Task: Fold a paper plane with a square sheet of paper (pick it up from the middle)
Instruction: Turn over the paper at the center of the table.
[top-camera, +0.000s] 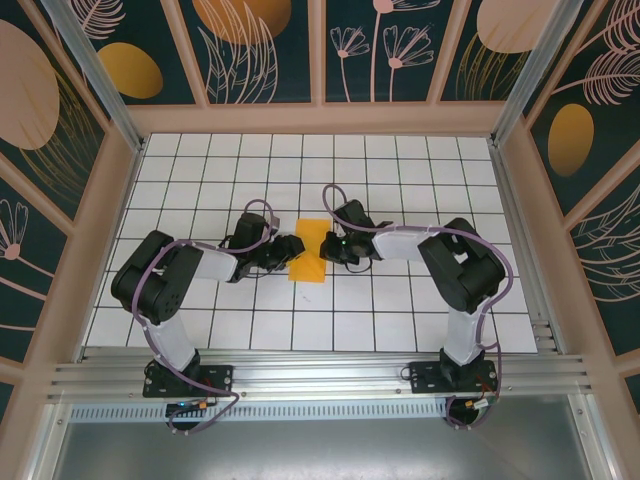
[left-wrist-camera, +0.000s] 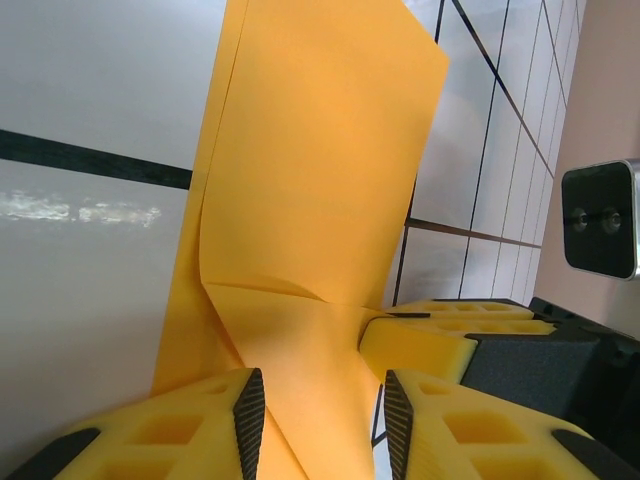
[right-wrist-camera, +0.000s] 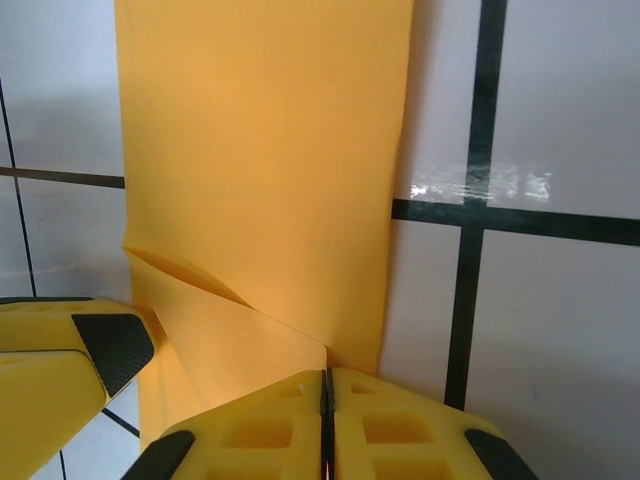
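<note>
The square sheet of paper (top-camera: 310, 268) lies mid-table as an orange-yellow oblong folded about one tile wide, not as a pointed paper plane. In the left wrist view the paper (left-wrist-camera: 320, 150) has a diagonal flap raised off it. That flap runs between the fingers of my left gripper (left-wrist-camera: 323, 420), which stand apart and open around it. My left gripper (top-camera: 292, 252) sits at the sheet's left edge. My right gripper (top-camera: 331, 246) is at the right edge. Its jaws (right-wrist-camera: 326, 385) are shut, with the tips at the flap's corner on the paper (right-wrist-camera: 260, 150). I cannot tell whether paper is pinched there.
The white tiled table (top-camera: 400, 180) has dark grid lines and is walled by patterned panels (top-camera: 260, 50) on three sides. A metal rail (top-camera: 320, 370) runs along the near edge by the arm bases. The right wrist's camera (left-wrist-camera: 600, 220) hangs close beside the left fingers.
</note>
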